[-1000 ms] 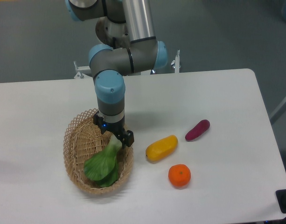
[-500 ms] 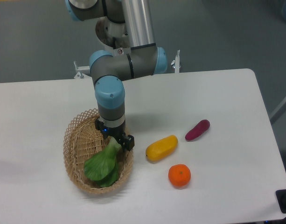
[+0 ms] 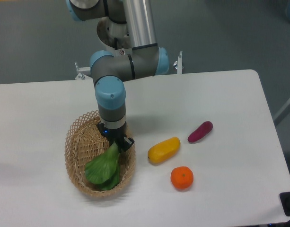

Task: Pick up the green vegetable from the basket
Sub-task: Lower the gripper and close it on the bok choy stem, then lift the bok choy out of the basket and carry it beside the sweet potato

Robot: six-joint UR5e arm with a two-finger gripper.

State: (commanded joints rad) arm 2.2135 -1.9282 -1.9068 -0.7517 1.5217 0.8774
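One arm, mine, coming down from the upper left of the frame into the basket at lower left. My gripper sits low inside the basket's right half, right at the stalk end of the green vegetable. The pale stalk runs up between my jaws; the dark fingers flank it on either side. Contact looks likely, but I cannot tell whether the jaws are pinching the stalk or merely close beside it. Leaves fan out down and to the left of my gripper, lying on the basket floor toward its lower rim.

Against the frame one second back: my gripper has dropped lower and shifted slightly left, so less pale stalk shows now. The vegetable's leaves lie about where they did, still down in the basket, not lifted.

On the white table right of the basket: yellow vegetable just beside the basket, purple vegetable further right and higher, orange fruit below them. All three unmoved.
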